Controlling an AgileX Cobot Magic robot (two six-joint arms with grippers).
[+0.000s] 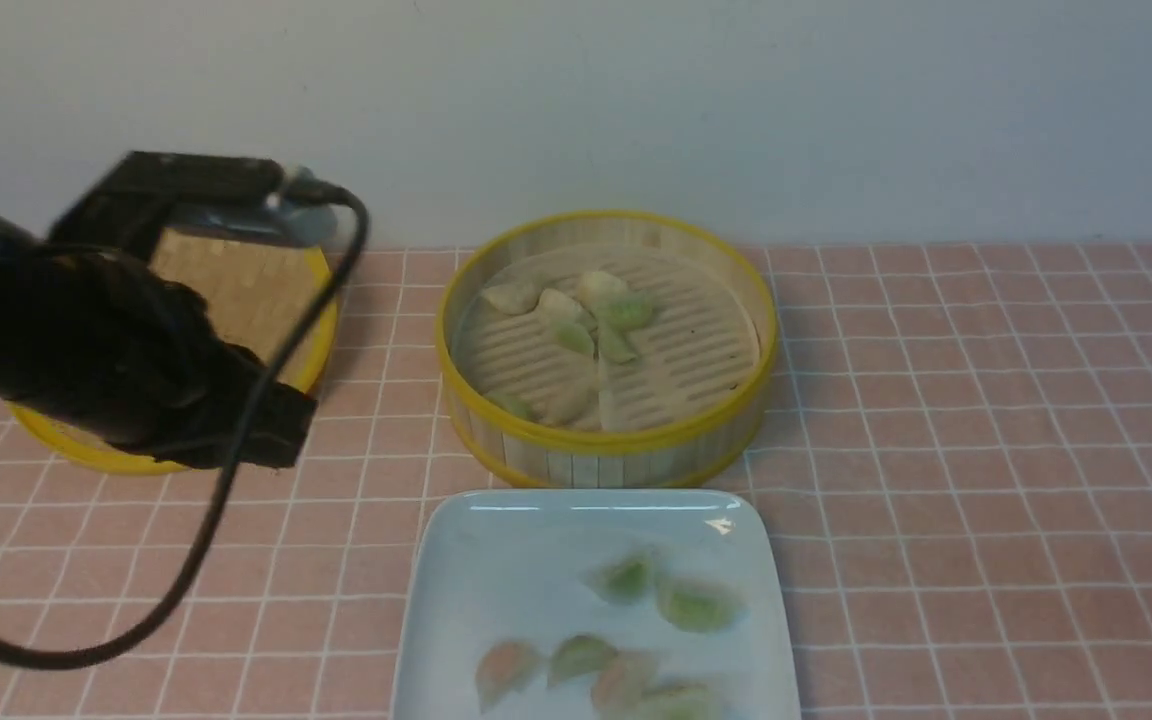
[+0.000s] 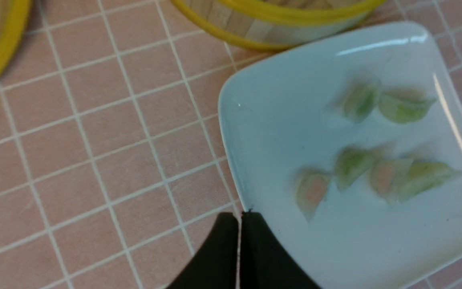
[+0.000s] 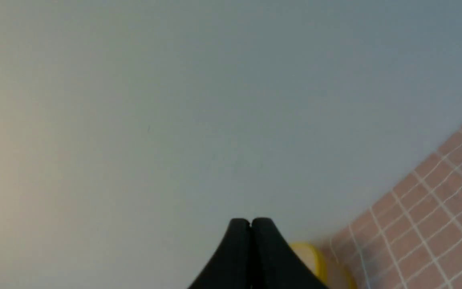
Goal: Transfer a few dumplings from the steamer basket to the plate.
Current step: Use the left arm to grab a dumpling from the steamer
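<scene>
Left gripper (image 2: 239, 216): pinched fully together, holding nothing, hanging over the pink tiled cloth (image 2: 94, 160) just beside the plate (image 2: 263, 132) edge
Right gripper (image 3: 250, 221): also pressed together and empty, aimed at the wall (image 3: 175, 100), outside the front view
Dumplings (image 1: 626, 312): loose cluster left on the steamer basket (image 1: 606, 442) floor, six more already on the plate, spread across its middle and far part
Basket just behind the plate; lid (image 1: 246, 290) off to the left, behind the left arm
Reading "a few" as probably met, so either wrap-up or one last pick

Risks from here:
- clipping the plate rim with the left tips, then skating the glossy plate and its load sideways
- going into the basket without spreading the jaws first, so shoving instead of gripping
- grabbing two at once or tearing a soft skin, given the touching cluster
- snagging the slack cable (image 1: 236, 480) on the lid
</scene>
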